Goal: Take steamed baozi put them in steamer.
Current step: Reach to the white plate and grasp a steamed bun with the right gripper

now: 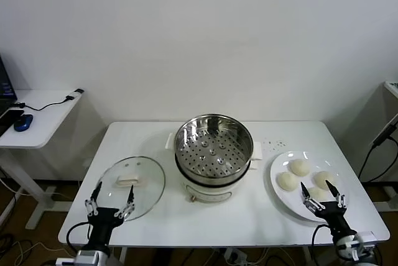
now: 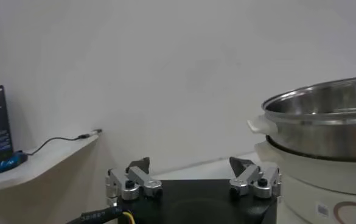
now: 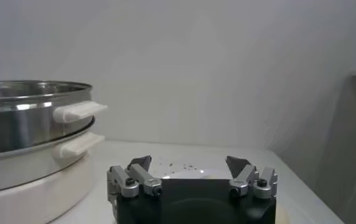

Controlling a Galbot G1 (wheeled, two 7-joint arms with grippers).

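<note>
The baozi point(image 1: 300, 167) sit bunched on a plate point(image 1: 278, 192) at the table's right end, well apart from the empty steamer point(image 1: 213, 143) in the middle. The right gripper point(image 1: 322, 193) hangs wide open over the plate's near edge; the left gripper point(image 1: 110, 202), also wide, idles by the glass lid point(image 1: 132, 181). Closing on so tight a cluster could nudge neighbours off the plate or dent the soft dough

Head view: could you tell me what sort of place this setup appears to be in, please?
Probably a lab or office test room staged as a kitchen task: a plain white table against a bare wall, holding a steamer, a glass lid and a plate of baozi, beside a side desk with a computer mouse.
</note>
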